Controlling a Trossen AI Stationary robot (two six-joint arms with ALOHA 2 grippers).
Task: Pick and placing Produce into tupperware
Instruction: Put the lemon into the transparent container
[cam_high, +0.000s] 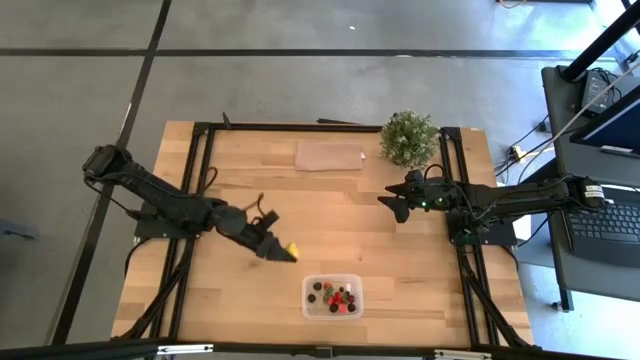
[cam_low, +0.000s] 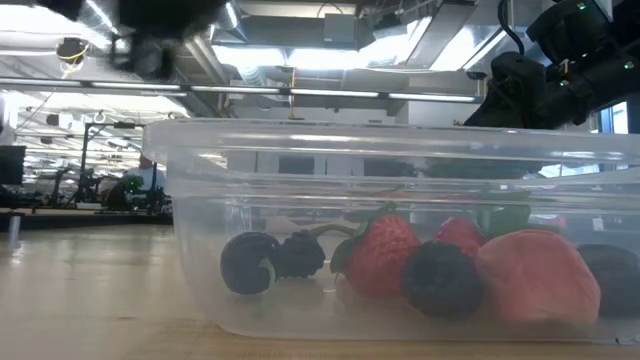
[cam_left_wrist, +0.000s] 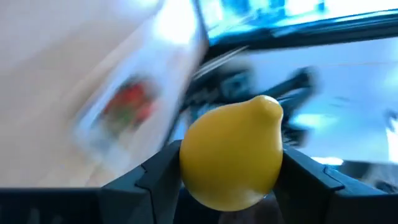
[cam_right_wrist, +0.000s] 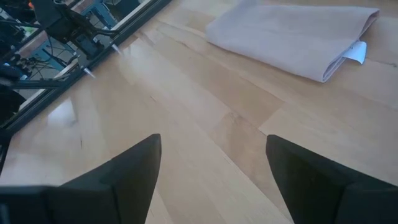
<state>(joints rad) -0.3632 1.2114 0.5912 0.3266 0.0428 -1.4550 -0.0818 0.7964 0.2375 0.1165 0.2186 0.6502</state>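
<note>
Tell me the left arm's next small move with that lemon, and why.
Probably carry it on toward the clear plastic rectangular tub and stop above its opening. The left gripper has its jaws shut on the small yellow lemon, up and to the left of the tub in the high view. The red and dark berries already lie inside.

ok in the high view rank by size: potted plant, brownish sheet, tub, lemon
1. Potted plant and tub, too alike to rank
2. Brownish sheet
3. Lemon, held in the left tool
</note>
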